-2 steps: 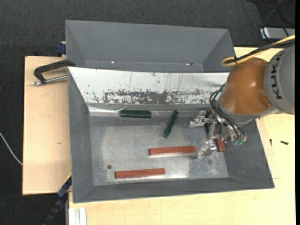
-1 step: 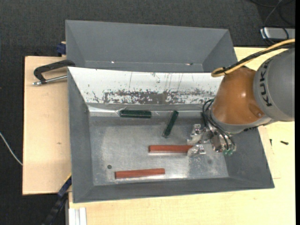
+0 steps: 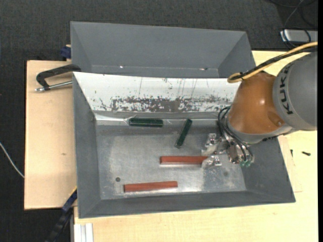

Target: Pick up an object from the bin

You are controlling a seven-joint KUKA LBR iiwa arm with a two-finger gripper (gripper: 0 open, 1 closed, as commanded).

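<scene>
Hanging at the upper of 2 red-brown bars [image 3: 182, 160], beside 2 dark-green sticks [image 3: 183, 132], fingers [image 3: 212, 153] of unclear spread

Red-brown bar [image 3: 182, 160]: long, flat, lies near-horizontal on the bin floor at frame centre; right end at the gripper [image 3: 213, 154]. Second red-brown bar [image 3: 150, 186]: same shape, lower centre, parallel, well apart. Dark green stick [image 3: 146, 122]: horizontal, upper centre. Tilted green stick [image 3: 183, 133]: steep diagonal, just above the first bar.

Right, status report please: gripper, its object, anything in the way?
Gripper at upper red bar's right end. Bar lying flat. Tilted green stick nearby, apart.
</scene>
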